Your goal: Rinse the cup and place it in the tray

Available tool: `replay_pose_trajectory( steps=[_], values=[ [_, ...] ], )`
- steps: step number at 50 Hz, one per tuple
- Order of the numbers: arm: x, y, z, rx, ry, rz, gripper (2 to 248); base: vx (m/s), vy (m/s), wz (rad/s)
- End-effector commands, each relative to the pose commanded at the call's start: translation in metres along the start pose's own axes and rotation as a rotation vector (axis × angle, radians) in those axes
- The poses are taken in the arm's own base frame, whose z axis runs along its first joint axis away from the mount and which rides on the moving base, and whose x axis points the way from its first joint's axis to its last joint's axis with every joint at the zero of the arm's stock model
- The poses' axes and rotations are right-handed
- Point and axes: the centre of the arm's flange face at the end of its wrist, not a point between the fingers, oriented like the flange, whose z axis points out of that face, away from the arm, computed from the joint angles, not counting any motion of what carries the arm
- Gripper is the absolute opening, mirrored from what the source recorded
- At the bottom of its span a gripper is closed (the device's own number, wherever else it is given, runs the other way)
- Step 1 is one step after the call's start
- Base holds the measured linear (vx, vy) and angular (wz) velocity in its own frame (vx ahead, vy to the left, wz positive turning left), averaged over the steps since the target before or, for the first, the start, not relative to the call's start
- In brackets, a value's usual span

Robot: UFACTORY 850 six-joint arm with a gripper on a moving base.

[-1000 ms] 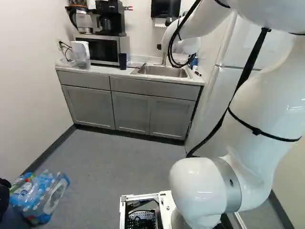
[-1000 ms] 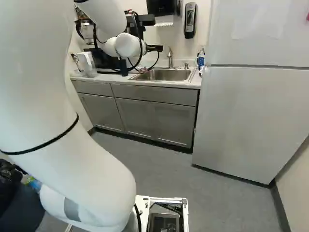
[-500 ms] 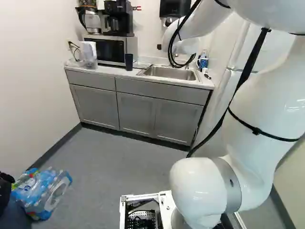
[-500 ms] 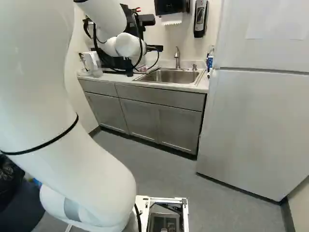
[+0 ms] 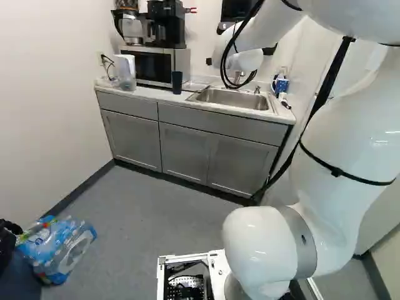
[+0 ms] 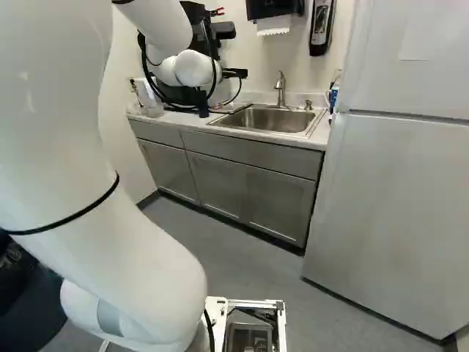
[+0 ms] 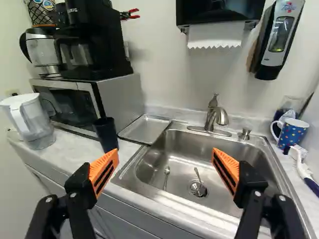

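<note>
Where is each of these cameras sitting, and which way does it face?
Left base view: on the base, behind and left of the arm, looking ahead and down at the sink and bottles; the arm fills its right.
Right base view: behind and right of the arm, looking ahead and down at the sink and fridge; the arm fills its left.
Wrist view: on the wrist, looking along the open gripper towards sink, cup and tray.
Both base views share the sink and arm.

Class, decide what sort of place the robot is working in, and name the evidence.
Most likely a small kitchenette or break room: a counter with a built-in sink and faucet, a coffee maker on top of a microwave, and a tall refrigerator close by.
</note>
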Motion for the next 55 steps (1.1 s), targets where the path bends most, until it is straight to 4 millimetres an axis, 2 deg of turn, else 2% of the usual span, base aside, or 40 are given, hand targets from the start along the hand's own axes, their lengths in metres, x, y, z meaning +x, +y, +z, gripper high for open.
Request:
replay_pose_trajectory(
  steps=[19,37,55],
  values=[
    [0.0,0.0,0.0,0.0,0.0,0.0,247,0.118,-0.053,0.158],
    [0.0,0.0,0.0,0.0,0.0,0.0,247,0.137,-0.078,0.004],
    [0.0,0.0,0.0,0.0,0.0,0.0,247,0.148,-0.004,-0.007]
  ],
)
